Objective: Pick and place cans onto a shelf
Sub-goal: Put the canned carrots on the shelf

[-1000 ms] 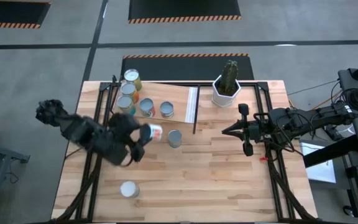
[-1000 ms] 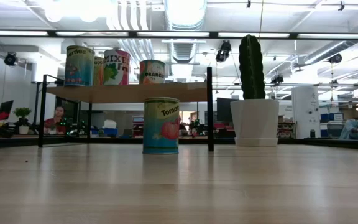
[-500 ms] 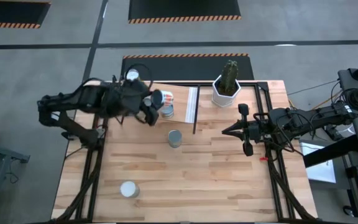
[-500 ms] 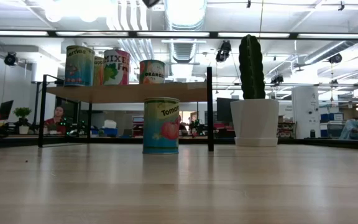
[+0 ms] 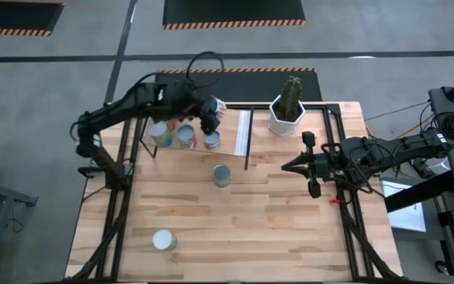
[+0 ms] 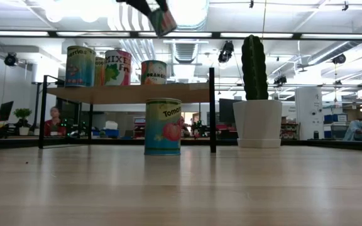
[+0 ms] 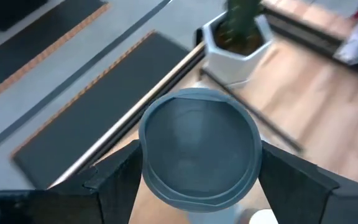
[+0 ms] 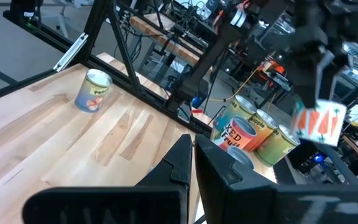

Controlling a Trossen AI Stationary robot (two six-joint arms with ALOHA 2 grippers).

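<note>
Carrying a small red-and-white labelled metal can (image 5: pixel 216 110), clamped between the left gripper (image 5: pixel 210 113) fingers, above the pale wood shelf (image 5: pixel 227 126). Lower onto bare panel clear of the shelved cans (image 5: pixel 186 136) just beside the fingers; release only once seated. Right gripper (image 5: pixel 288 166): fingers closed, empty, parked well apart over the surface.

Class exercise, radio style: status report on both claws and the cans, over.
Left claw shut on a can, raised above the shelf. Right claw shut, empty, waiting right of the shelf. Two cans left on the tabletop. Nothing in the way.
</note>
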